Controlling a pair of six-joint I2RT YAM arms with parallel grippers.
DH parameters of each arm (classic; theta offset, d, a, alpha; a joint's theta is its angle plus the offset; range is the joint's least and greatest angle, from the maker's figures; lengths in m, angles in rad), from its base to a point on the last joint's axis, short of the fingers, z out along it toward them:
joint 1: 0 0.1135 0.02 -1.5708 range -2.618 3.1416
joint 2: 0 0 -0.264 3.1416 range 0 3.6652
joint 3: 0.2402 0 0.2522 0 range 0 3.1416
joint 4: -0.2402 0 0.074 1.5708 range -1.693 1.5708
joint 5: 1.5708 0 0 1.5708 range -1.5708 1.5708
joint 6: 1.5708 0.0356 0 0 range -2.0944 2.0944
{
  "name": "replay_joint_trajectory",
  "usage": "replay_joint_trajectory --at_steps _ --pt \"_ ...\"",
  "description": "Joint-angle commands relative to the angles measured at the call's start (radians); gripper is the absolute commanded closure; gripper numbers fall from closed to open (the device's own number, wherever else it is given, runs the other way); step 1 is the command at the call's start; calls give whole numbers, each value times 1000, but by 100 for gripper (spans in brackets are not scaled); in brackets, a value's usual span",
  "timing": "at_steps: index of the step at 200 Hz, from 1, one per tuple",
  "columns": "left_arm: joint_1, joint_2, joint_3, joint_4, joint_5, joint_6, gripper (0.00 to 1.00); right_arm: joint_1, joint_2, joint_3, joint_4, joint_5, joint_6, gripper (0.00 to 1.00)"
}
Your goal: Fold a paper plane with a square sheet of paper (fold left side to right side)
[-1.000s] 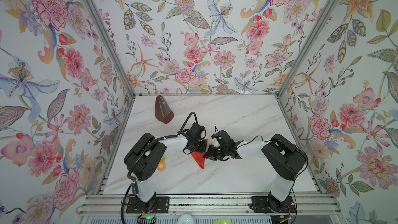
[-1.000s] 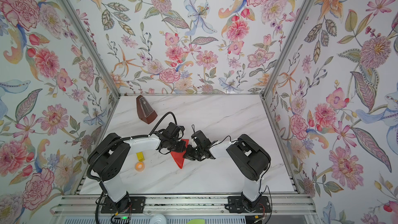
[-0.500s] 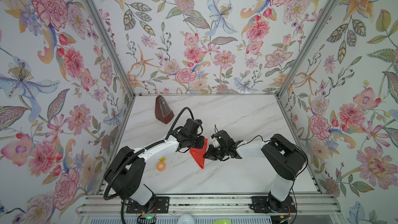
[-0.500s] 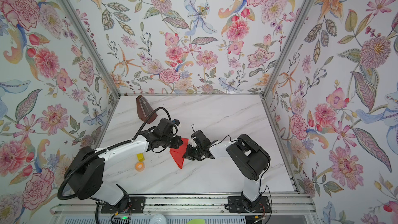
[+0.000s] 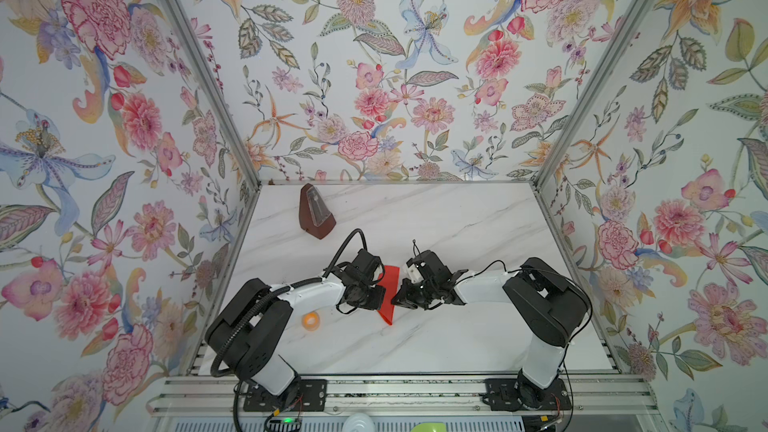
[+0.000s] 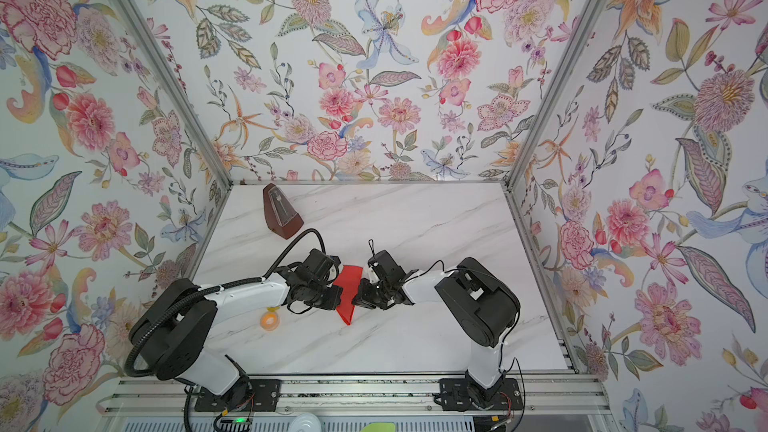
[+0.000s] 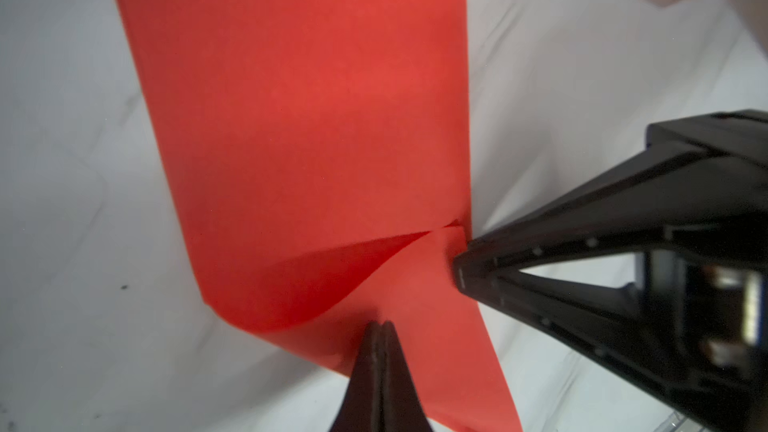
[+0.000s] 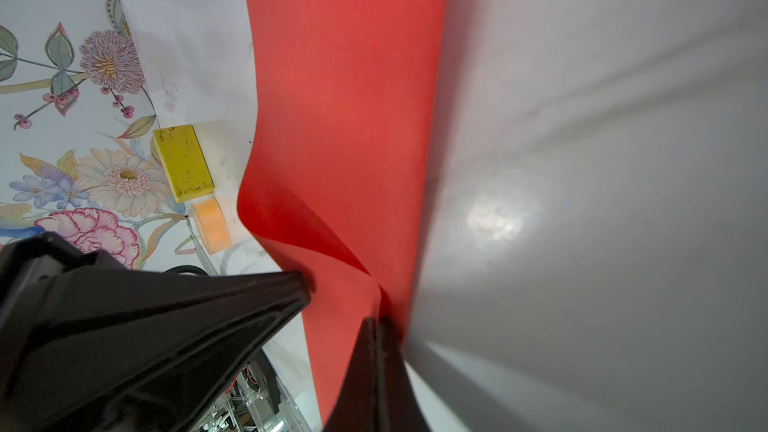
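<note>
Item: square sheet of paper (image 5: 388,289), red, part-folded and narrow. It lies well apart from the metronome (image 5: 316,214), long axis running away from it.
My left gripper (image 7: 380,328) and right gripper (image 8: 376,324): both fully closed, tips touching the paper from opposite sides, equally near. I cannot tell pinch from press.

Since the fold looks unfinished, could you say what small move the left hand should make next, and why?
Probably slide the shut left hand across the red paper to flatten the flap: it bulges beside that hand, while the right hand rests at the edge.
</note>
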Motion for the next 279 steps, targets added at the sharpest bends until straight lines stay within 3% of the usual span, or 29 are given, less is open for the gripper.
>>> replay_joint_trajectory --at_steps 1,45,85,128,166,178,217,279 --pt "3 19 -15 4 -48 1 96 4 44 -12 -118 55 -24 100" --pt "12 33 -30 -18 -98 -2 98 0 47 -11 -122 56 -31 100" --pt "10 26 -87 57 -46 -67 99 -10 43 38 -191 70 -77 100" --pt "3 -22 -195 210 -11 -210 100 -5 -69 89 -355 176 -87 79" --pt "-6 -22 -246 283 -5 -267 100 33 -127 132 -399 194 26 76" --pt "-8 -22 -253 290 -4 -272 100 52 -120 147 -380 157 56 78" --pt "-7 -22 -258 298 -4 -272 100 90 -53 166 -257 82 144 100" --pt "-7 -22 -260 300 -8 -269 100 100 43 226 -248 51 145 100"
